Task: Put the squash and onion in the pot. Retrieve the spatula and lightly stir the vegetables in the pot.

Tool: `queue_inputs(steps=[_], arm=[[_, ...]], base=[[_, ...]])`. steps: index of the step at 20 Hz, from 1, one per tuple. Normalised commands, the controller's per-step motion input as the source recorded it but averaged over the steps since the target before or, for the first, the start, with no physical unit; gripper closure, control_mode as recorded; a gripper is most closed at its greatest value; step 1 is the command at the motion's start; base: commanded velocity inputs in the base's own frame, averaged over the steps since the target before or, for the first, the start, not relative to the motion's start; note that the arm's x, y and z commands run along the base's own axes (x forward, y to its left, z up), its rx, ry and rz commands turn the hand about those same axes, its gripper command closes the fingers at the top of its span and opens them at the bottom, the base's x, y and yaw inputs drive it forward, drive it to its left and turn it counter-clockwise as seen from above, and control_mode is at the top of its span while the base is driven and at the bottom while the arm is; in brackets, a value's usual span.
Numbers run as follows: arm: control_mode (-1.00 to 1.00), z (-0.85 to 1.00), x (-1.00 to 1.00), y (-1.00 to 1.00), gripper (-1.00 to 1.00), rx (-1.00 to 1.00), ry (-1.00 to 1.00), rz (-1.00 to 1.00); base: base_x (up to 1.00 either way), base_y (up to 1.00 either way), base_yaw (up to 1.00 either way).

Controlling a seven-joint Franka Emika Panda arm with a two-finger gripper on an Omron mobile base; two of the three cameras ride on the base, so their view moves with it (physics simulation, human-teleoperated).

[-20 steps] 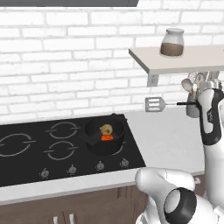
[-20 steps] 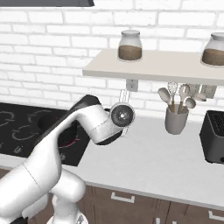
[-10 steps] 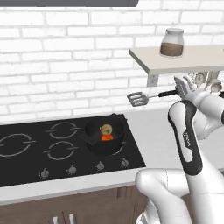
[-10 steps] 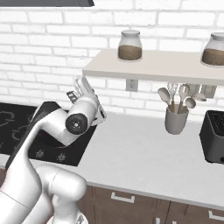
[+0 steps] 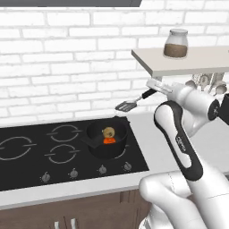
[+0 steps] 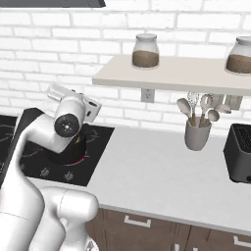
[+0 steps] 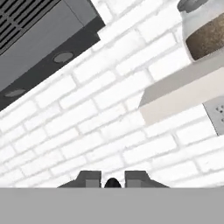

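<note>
The black pot [image 5: 95,144] stands on the right front burner of the cooktop. Inside it lie the golden-tan onion [image 5: 108,132] and, just in front of it, the orange-red squash [image 5: 108,140]. My gripper [image 5: 153,90] is shut on the dark handle of the spatula [image 5: 127,106]. The spatula's flat grey head points left and hangs in the air above and to the right of the pot. In the hand view the two fingertips [image 7: 89,180] pinch a dark handle end, facing the brick wall. In the right base view my arm hides most of the pot [image 6: 73,153].
A wall shelf [image 6: 171,78] with brown-filled jars [image 6: 145,51] hangs over the counter. Below it stand a grey utensil cup [image 6: 197,136] with pale spoons and a black toaster [image 6: 239,153]. A range hood [image 7: 39,39] is overhead. Cooktop knobs [image 5: 102,169] line its front.
The arm has swung left with the spatula, from beside the shelf and utensil cup to a spot above and right of the pot. Pot, onion and squash have not moved.
</note>
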Motion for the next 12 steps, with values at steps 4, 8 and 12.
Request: queue_inputs(steps=[4, 8, 12], arm=[[-1.00, 0.20, 0.00, 0.99, 1.00, -0.65, 0.05, 0.12], [-1.00, 0.24, 0.00, 0.87, 1.00, -0.53, 0.00, 0.00], [-1.00, 0.21, 0.00, 0.83, 1.00, -0.43, 0.00, -0.15]], base=[[0.00, 0.00, 0.00], [0.00, 0.00, 0.00], [0.00, 0.00, 0.00]])
